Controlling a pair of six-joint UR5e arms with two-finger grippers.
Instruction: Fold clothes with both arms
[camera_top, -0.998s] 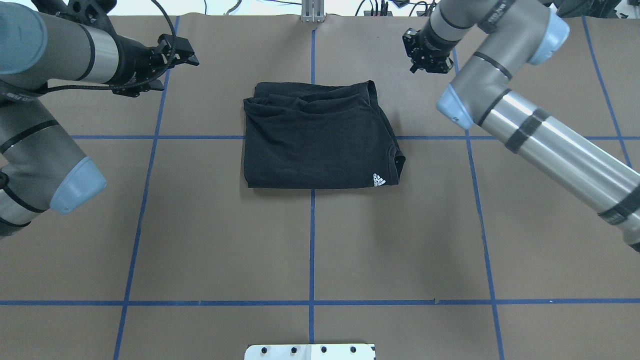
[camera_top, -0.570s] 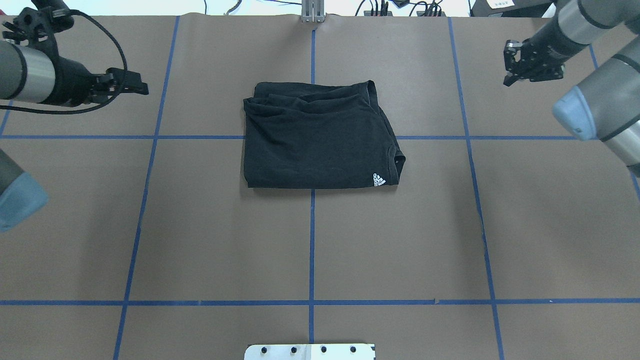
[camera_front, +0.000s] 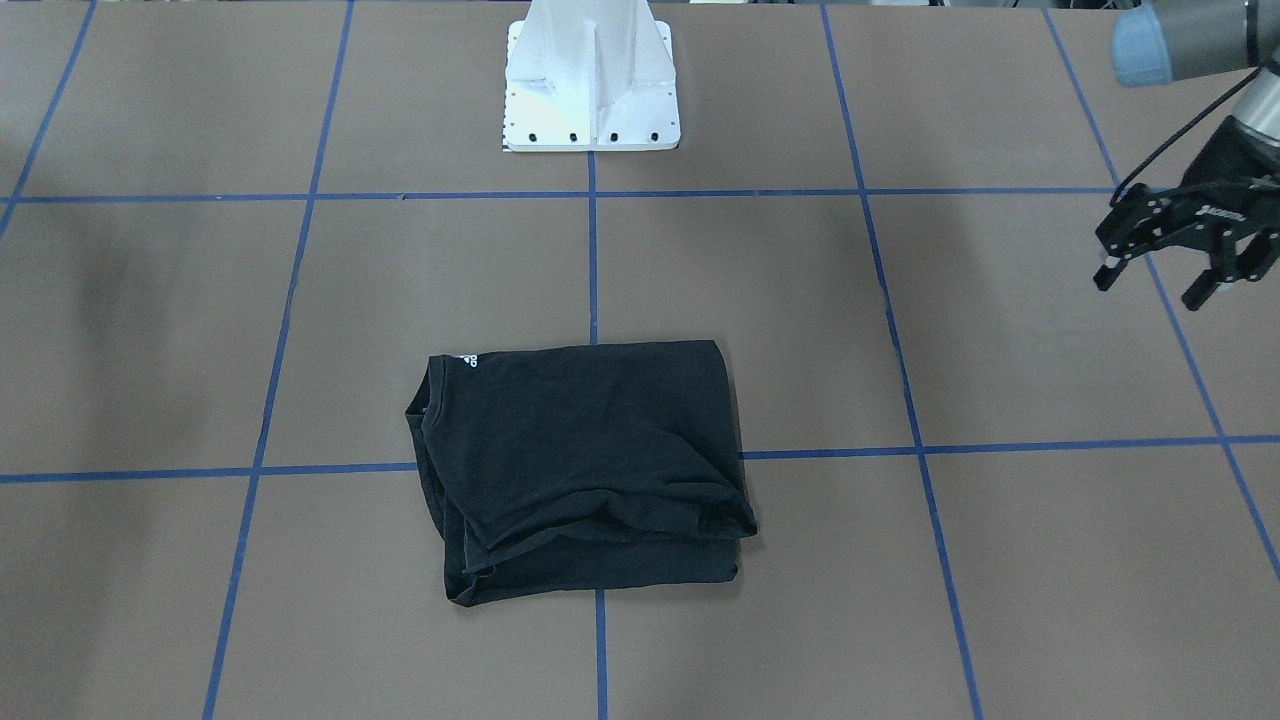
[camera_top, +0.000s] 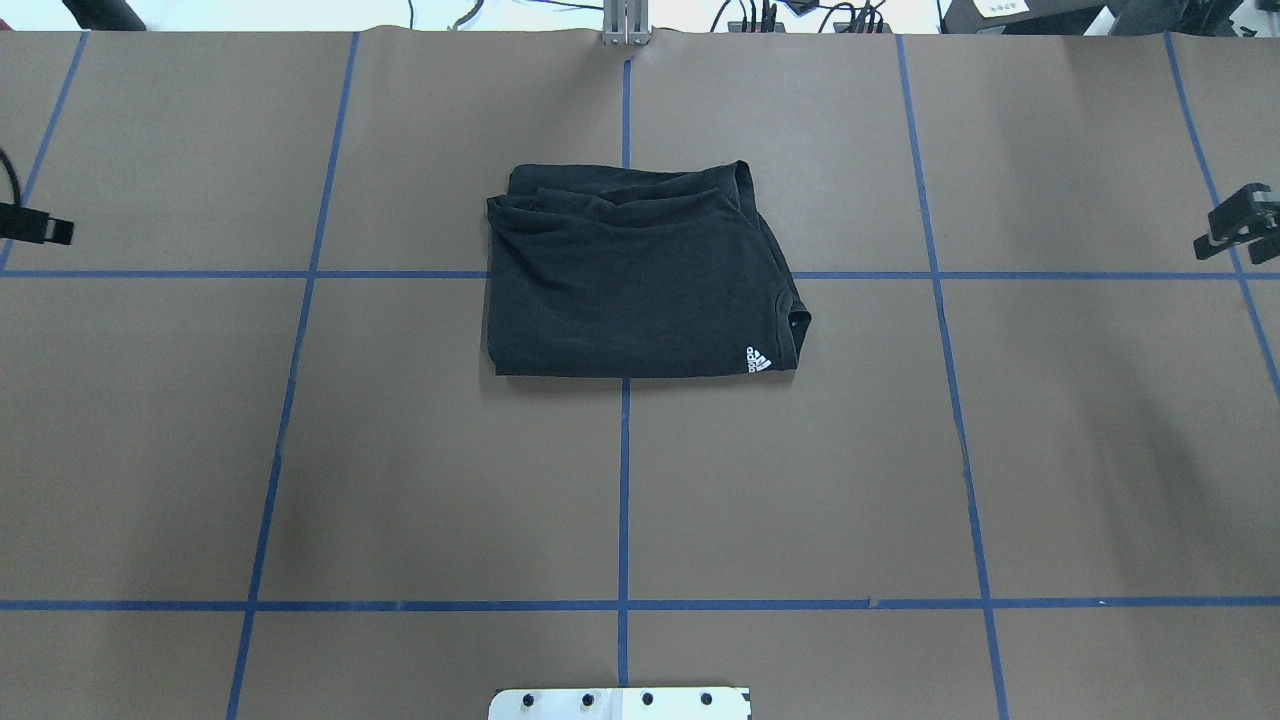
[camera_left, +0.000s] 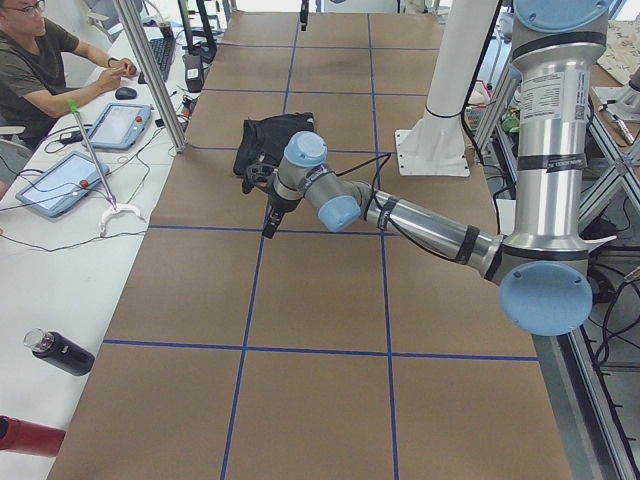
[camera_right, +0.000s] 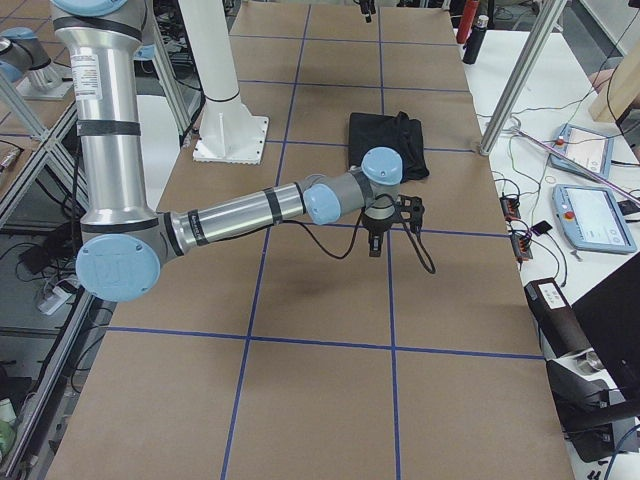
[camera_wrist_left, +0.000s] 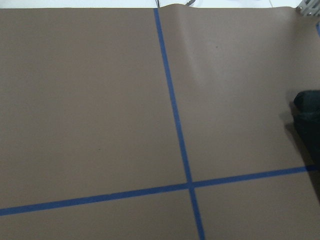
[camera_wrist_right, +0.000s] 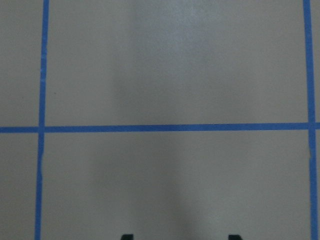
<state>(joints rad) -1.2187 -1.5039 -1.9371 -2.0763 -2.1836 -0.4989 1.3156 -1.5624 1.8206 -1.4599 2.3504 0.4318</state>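
Observation:
The clothes are one black T-shirt (camera_top: 640, 275), folded into a compact rectangle at the table's middle, with a small white logo (camera_top: 758, 360) by its collar; its chest graphic is hidden. The front-facing view shows the same folded T-shirt (camera_front: 580, 470). My left gripper (camera_front: 1150, 288) hovers open and empty far off to the shirt's side; only its tip (camera_top: 40, 228) shows at the overhead view's left edge. My right gripper (camera_top: 1240, 220) sits at the overhead view's right edge, well away from the shirt. Its fingertips (camera_wrist_right: 127, 236) stand wide apart over bare table.
Blue tape lines (camera_top: 623, 500) grid the brown table. The white pedestal base (camera_front: 590, 90) stands at the robot's side. A person (camera_left: 40, 70) sits at a side desk with tablets (camera_left: 60, 180), and a metal post (camera_left: 150, 70) rises at the table's edge.
Both arms have swung outward from near the shirt's far corners to the table's left and right edges. The shirt has not moved.

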